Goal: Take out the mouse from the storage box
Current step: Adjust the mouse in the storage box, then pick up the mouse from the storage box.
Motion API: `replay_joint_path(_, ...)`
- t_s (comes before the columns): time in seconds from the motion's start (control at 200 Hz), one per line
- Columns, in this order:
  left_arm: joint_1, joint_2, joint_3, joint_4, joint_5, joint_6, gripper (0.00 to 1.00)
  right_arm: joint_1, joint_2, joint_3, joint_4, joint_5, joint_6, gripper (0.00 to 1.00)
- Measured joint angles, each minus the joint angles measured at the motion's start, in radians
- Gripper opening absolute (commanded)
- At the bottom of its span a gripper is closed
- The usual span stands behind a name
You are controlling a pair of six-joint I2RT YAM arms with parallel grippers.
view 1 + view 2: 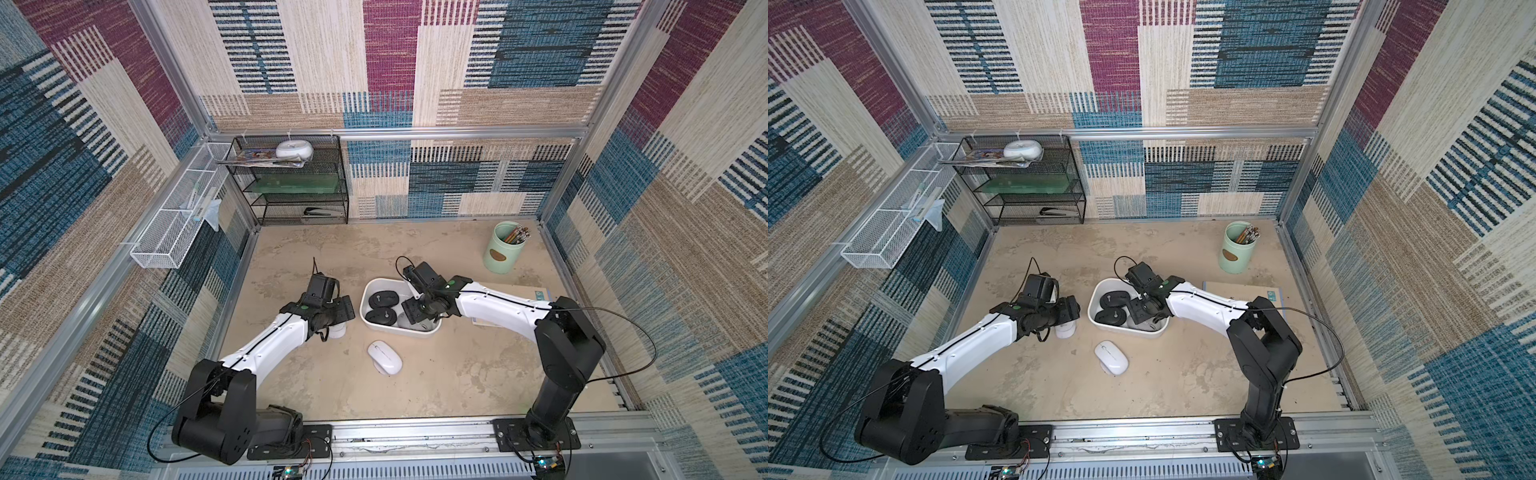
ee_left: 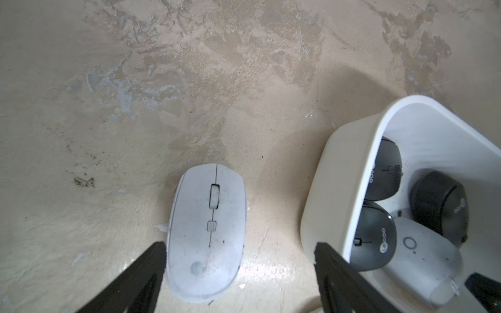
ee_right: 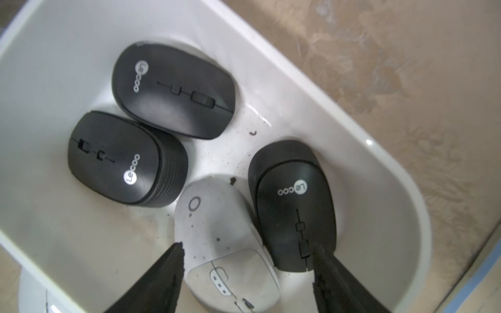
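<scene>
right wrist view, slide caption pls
Open right hand over a pale grey plastic mouse, among three black plastic mice in the shallow white plastic tub.

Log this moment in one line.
left gripper open over white mouse | right gripper open in storage box over pale mouse | nothing held

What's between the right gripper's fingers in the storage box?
The pale grey mouse, with part of a black mouse at one finger, in the right wrist view.

Mice (image 3: 173, 89) in storage box (image 1: 395, 330); one mouse (image 1: 384, 357) on table (image 1: 457, 374) before box.
</scene>
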Motion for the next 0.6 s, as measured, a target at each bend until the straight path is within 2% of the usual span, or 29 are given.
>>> replay_joint_path(0.296, 0.0, -0.012, -0.001, -0.001, 0.0, 0.0, 0.9, -0.047, 0.113, 0.08, -0.032, 0.06, -0.044, 0.73)
replay_joint_path(0.596, 0.0, -0.012, -0.002, -0.001, 0.001, 0.0, 0.9, -0.061, 0.204, 0.115, -0.015, 0.028, -0.081, 0.71)
